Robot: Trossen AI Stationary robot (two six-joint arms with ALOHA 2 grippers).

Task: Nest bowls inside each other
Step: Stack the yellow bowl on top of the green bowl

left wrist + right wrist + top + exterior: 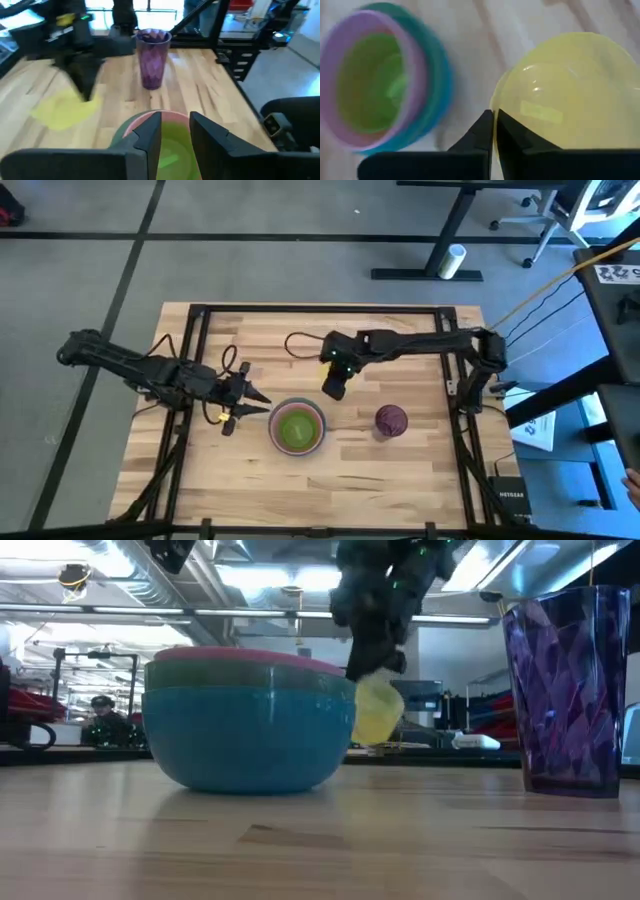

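Transfer of the yellow bowl is in hand: its rim is pinched by the right gripper, jaws closed, just beside the nested stack. Lowering into the lime-green bowl is called for next. The left gripper waits left of the stack, jaws parted, empty.

White "NETGEAR" lettering, on black box by table's corner

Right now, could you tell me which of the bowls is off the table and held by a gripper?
The yellow bowl: the right gripper pinches its rim in the air, while the blue, teal, pink and lime-green bowls sit nested on the table.
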